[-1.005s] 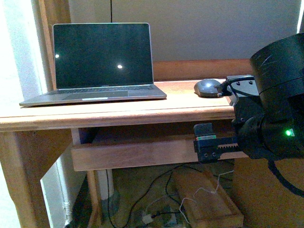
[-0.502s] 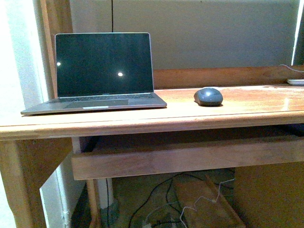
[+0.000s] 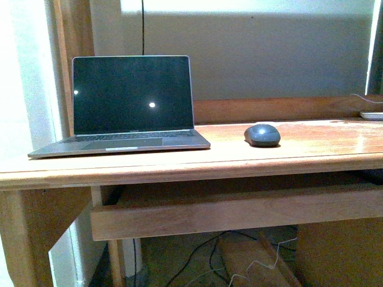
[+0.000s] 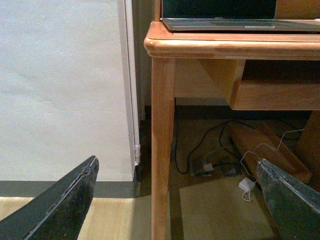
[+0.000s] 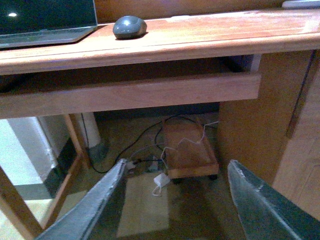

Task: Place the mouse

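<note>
Currently I log the following items, each placed against my two grippers.

Item one: the mouse (image 3: 262, 135) (image 5: 130, 27), dark grey and domed, resting flat on the desk (image 3: 179, 164) (image 5: 210, 37) (image 4: 220, 45). It sits well above and ahead of my right gripper (image 5: 175, 200), off toward its left finger, touching neither finger. Nothing holds it.

Item two: the laptop (image 3: 128, 104) (image 5: 45, 22) (image 4: 225, 15), lid open, screen dark (two small light spots reflect on it in the front view). It stands on the same desk, beside the mouse but apart from it, and well above my left gripper (image 4: 175, 200).

Item three: the left gripper, fingers (image 4: 60, 205) spread wide with nothing between them. It hangs low, below the desktop, and the desk leg (image 4: 162, 145) stands ahead of the gap between the fingers.

Item four: the right gripper, fingers (image 5: 95, 210) likewise spread wide and empty. It also hangs below the desktop, facing the wooden rail (image 5: 130, 95) (image 3: 239, 209) under the desk.

Item five: a low wooden tray (image 5: 190, 152) on the floor beneath the desk, ahead of the right gripper, with loose cables (image 5: 150, 145) (image 4: 210, 145) and a small white plug (image 5: 161, 181) (image 4: 246, 185) around it.

Item six: a pale flat object (image 3: 372, 115) at the far edge of the desk (too little of it shows for me to name it).

Neither arm appears in the front view.
</note>
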Controlling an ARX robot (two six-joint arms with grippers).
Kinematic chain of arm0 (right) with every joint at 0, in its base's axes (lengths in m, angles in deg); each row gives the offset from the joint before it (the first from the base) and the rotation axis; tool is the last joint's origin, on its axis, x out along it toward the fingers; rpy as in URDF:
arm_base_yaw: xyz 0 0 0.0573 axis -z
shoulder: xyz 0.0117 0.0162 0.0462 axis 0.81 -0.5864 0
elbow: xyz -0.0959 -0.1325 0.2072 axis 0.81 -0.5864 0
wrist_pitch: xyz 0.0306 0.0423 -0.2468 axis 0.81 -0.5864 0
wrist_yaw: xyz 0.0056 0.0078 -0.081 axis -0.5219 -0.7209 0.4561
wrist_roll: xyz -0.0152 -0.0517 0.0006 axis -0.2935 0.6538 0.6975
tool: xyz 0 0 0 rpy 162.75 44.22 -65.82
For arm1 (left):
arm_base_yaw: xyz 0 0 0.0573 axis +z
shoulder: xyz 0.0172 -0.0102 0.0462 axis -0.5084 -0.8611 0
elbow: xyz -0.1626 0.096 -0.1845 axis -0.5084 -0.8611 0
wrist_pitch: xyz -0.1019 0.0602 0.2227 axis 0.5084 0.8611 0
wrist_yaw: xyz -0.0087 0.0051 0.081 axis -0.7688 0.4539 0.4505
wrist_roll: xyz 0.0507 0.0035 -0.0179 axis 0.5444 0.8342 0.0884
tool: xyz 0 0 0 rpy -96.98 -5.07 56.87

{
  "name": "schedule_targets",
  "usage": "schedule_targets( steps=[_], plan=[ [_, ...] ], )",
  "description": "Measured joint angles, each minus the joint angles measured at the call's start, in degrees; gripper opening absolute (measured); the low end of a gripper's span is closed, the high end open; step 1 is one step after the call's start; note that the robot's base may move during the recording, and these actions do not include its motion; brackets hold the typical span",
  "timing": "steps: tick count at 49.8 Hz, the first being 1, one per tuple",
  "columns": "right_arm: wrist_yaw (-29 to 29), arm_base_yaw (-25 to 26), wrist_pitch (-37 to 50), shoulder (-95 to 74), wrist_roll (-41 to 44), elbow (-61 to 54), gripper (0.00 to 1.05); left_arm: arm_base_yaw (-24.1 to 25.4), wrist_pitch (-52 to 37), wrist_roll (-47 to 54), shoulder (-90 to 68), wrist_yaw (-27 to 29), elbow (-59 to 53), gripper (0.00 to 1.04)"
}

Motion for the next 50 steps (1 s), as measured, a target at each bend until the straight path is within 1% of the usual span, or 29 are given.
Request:
schedule_targets(
  steps=[7, 8, 15, 17, 19, 20, 22, 25, 41, 44, 45, 48, 50],
  plan=[
    [-4.22, 4.46, -0.31, 1.77, 2.99, -1.05, 0.39, 0.0, 0.0, 0.0, 0.0, 0.0, 0.0, 0.97],
    [-4.48, 4.76, -0.31, 1.88, 3.08, -1.14, 0.37, 0.0, 0.0, 0.0, 0.0, 0.0, 0.0, 0.97],
    [-7.52, 7.91, -0.63, 2.99, 3.76, -1.84, 0.16, 0.0, 0.0, 0.0, 0.0, 0.0, 0.0, 0.97],
    [-10.36, 9.6, -0.92, 3.48, 3.91, -1.97, 0.11, 0.0, 0.0, 0.0, 0.0, 0.0, 0.0, 0.97],
    [-14.16, 12.9, -1.09, 3.87, 4.17, -2.29, 0.04, 0.0, 0.0, 0.0, 0.0, 0.0, 0.0, 0.97],
    [-14.67, 13.66, -1.09, 3.93, 4.28, -2.4, 0.02, 0.0, 0.0, 0.0, 0.0, 0.0, 0.0, 0.97],
    [-15.65, 15.89, -1.11, 4.24, 4.37, -2.64, 0.03, 0.0, 0.0, 0.0, 0.0, 0.0, 0.0, 0.97],
    [-15.85, 16.87, -1.11, 4.46, 4.37, -2.75, 0.03, 0.0, 0.0, 0.0, 0.0, 0.02, 0.0, 0.97],
    [-16.35, 17.25, -1.07, 6.73, 4.46, -4.7, 0.03, 0.0, 0.0, 0.0, 0.0, 0.0, 0.0, 0.97],
    [-16.39, 17.25, -1.07, 6.86, 4.55, -4.7, 0.14, 0.0, 0.0, -0.02, 0.0, 0.0, 0.0, 0.97],
    [-16.39, 17.25, -1.07, 6.86, 4.55, -4.7, 0.16, 0.0, 0.0, 0.0, 0.0, 0.0, 0.0, 0.97],
    [-16.37, 17.25, -1.07, 6.88, 4.55, -4.7, 0.27, 0.0, 0.0, 0.0, 0.0, 0.0, 0.0, 0.97],
    [-16.37, 17.27, -1.07, 6.88, 4.55, -4.7, 0.32, 0.0, 0.0, 0.0, 0.0, 0.0, 0.0, 0.97]
  ],
)
